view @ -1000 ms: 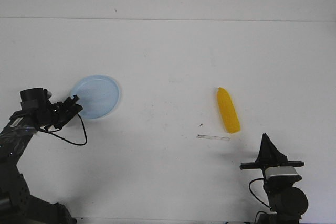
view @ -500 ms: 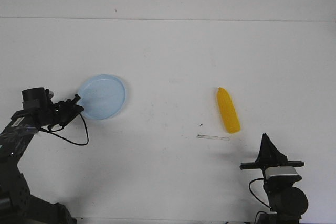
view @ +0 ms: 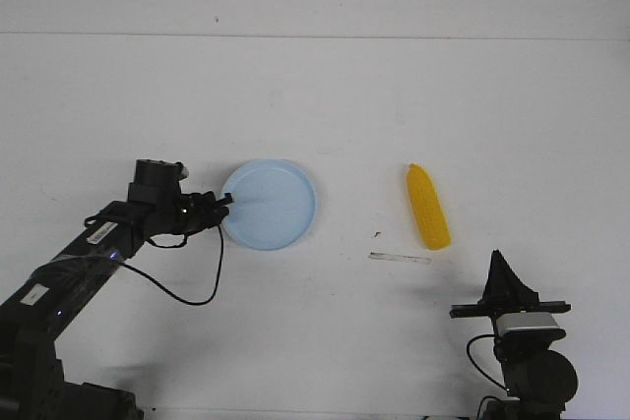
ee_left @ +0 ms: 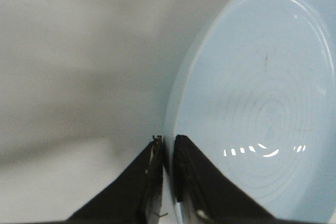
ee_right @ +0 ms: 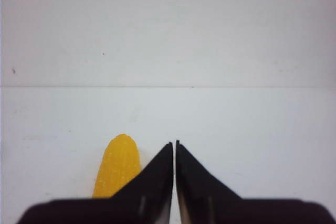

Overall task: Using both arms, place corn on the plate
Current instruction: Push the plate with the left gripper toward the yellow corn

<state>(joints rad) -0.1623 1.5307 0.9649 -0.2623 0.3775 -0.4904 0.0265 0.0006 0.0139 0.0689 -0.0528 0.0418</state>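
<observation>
Right of centre on the white surface (view: 325, 95) lies the corn (view: 429, 208), a yellow cob set roughly lengthwise away from the robot, its narrower tip at the far end and its blunter end nearer. It touches neither arm. Just beside its near end, toward the middle, sits a thin pale strip (view: 400, 259) with a small dark speck (view: 378, 234) next to it.

Well apart from the corn, left of centre, is the plate (view: 271, 204), pale blue and round with a low raised rim. The left hand (view: 222, 206) meets the plate at its left edge; in the left wrist view the two black fingers (ee_left: 152, 182) stand narrow, one on each side of the rim (ee_left: 167, 145), so the hand is pinching the plate's edge. That view shows faint concentric rings and light glints on the plate's inner face. The left arm (view: 89, 248) stretches from the near-left corner toward the plate, a black cable (view: 187, 287) looping under it.

The right hand (view: 498, 261) rests near the front right, nearer than the corn and a little to its right, pointing away from the robot. In the right wrist view its fingers (ee_right: 152, 174) are pressed together with only a hairline gap, holding nothing, and the corn's tip shows just beside them.
</observation>
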